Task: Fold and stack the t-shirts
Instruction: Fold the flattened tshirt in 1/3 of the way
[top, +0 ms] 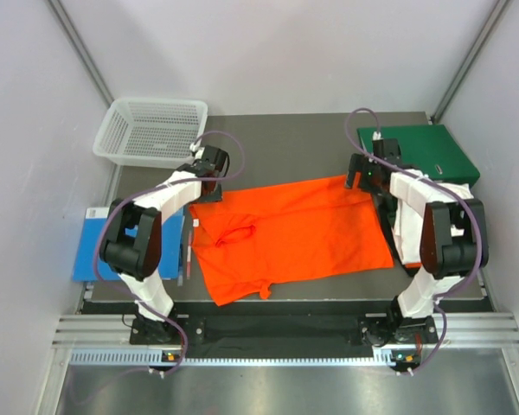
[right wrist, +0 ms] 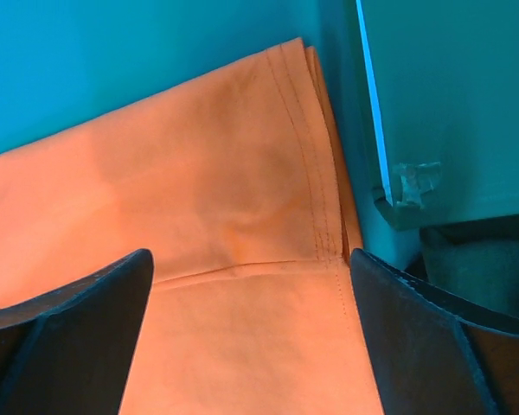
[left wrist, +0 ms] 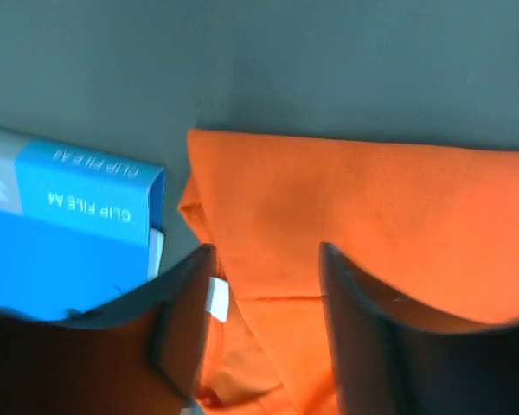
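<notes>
One orange t-shirt (top: 294,229) lies spread on the dark table, its far edge folded over. My left gripper (top: 209,177) hovers at the shirt's far left corner, open. In the left wrist view the left gripper (left wrist: 264,285) has its jaws apart over the orange cloth (left wrist: 372,207), and a small white tag (left wrist: 217,298) shows beside the left finger. My right gripper (top: 363,177) is at the shirt's far right corner. In the right wrist view the right gripper (right wrist: 251,285) stands wide open above the stitched hem (right wrist: 316,190), holding nothing.
A white mesh basket (top: 151,130) stands at the back left. A blue file box (top: 91,251) lies at the left edge, also in the left wrist view (left wrist: 69,233). The green binder (top: 419,151) lies at the back right, close to the shirt's corner (right wrist: 450,95).
</notes>
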